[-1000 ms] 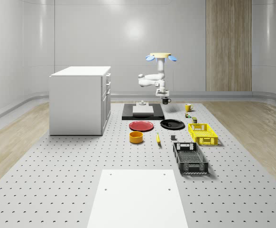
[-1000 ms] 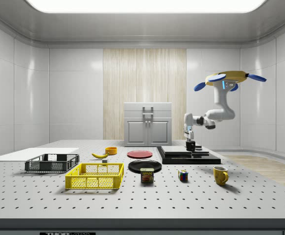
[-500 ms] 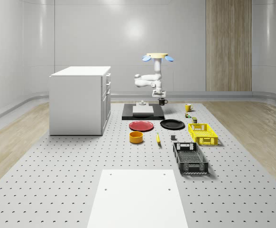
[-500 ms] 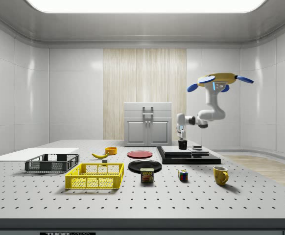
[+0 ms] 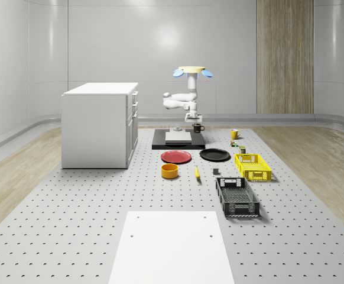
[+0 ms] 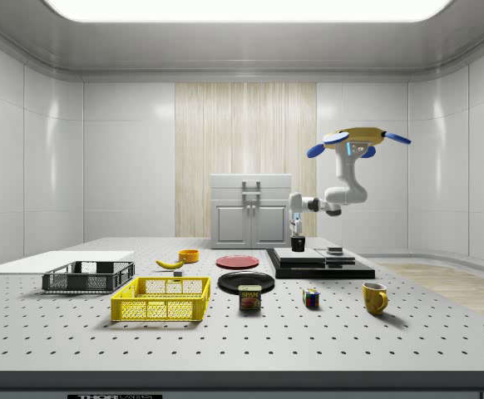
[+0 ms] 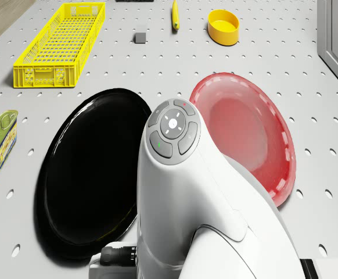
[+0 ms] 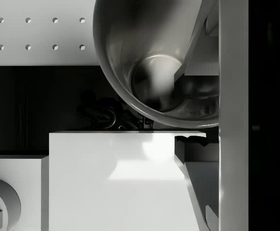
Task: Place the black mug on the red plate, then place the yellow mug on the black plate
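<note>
The black mug (image 5: 198, 127) hangs upright from my gripper (image 5: 194, 122), which is shut on its rim. In the side view the black mug (image 6: 298, 243) sits just above the left end of the black platform (image 6: 318, 268), under the gripper (image 6: 297, 228). The drone (image 5: 192, 71) hovers over that platform. On the table in front of the platform lie the red plate (image 5: 176, 157) and the black plate (image 5: 214, 155); the drone view shows the red plate (image 7: 244, 128) and black plate (image 7: 87, 174) either side of my arm (image 7: 186, 192). The yellow mug (image 5: 234, 134) stands at the whole-scene view's right.
A white block (image 5: 177, 136) lies on the platform. A white cabinet (image 5: 100, 124) stands at the whole-scene view's left. Nearer the front are a yellow bowl (image 5: 169, 170), a banana (image 5: 197, 173), a yellow crate (image 5: 252, 166), a black crate (image 5: 236, 196) and a can (image 6: 249, 298).
The drone and arm have moved toward the whole-scene view's left with the black mug, from beside the platform to above its edge. The drone sits slightly lower.
</note>
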{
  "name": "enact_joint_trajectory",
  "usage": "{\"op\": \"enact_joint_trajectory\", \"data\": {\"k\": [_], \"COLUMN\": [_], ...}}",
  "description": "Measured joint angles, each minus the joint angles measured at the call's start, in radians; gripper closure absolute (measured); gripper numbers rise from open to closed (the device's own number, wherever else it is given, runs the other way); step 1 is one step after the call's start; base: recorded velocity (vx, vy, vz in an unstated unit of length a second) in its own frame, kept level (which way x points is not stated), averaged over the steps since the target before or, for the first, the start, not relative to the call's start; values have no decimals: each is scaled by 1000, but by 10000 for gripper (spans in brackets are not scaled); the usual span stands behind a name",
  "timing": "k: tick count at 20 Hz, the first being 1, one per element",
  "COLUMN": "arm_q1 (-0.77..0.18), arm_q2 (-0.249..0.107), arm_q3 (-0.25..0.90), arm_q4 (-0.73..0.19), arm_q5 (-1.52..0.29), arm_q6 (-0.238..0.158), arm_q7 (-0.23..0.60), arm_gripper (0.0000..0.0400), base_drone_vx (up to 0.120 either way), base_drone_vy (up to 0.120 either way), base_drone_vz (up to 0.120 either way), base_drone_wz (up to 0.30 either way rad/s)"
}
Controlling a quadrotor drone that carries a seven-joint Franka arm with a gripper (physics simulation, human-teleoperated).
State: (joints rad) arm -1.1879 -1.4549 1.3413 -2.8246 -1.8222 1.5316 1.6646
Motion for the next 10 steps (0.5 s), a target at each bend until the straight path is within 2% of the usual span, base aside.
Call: {"op": "enact_joint_trajectory", "data": {"k": [10], "arm_q1": [-5], "arm_q2": [-19], "arm_q3": [2], "arm_q4": [1], "arm_q5": [8], "arm_q6": [18], "arm_q7": [4], "arm_gripper": [290], "base_drone_vx": [120], "base_drone_vy": [-120], "base_drone_vz": [0], "base_drone_wz": [0]}}
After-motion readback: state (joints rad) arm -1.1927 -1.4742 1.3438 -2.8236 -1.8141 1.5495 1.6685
